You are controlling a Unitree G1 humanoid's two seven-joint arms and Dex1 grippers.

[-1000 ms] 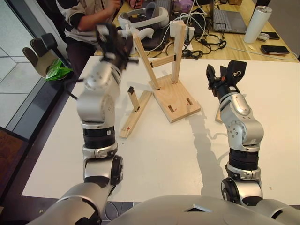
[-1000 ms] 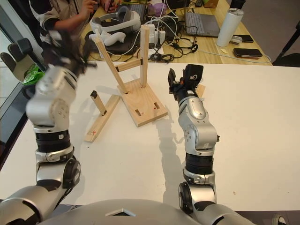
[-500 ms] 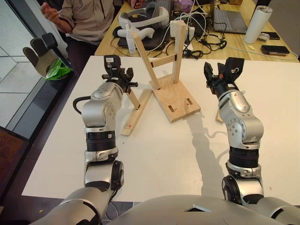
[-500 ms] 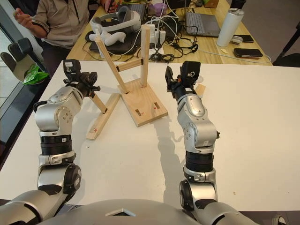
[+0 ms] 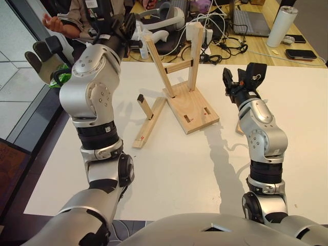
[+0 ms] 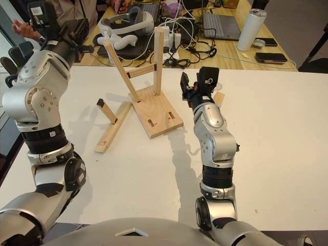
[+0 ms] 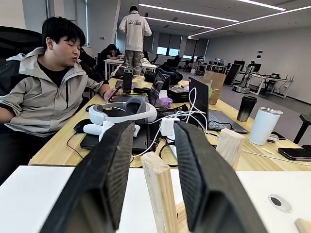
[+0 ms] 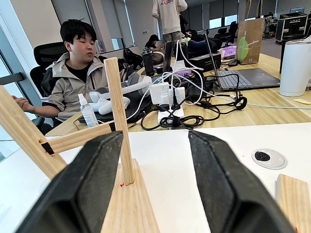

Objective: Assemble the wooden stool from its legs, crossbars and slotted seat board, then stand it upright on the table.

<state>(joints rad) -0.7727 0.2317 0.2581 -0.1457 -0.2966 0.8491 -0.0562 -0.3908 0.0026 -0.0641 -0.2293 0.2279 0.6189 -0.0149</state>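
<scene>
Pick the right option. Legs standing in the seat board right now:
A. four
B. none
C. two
C: a slanted leg and an upright leg, joined by a crossbar, stand in the seat board; its other two slots are empty.

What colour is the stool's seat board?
The seat board is pale tan wood, plain with small dark slots. It shows best in the left eye view.
</scene>
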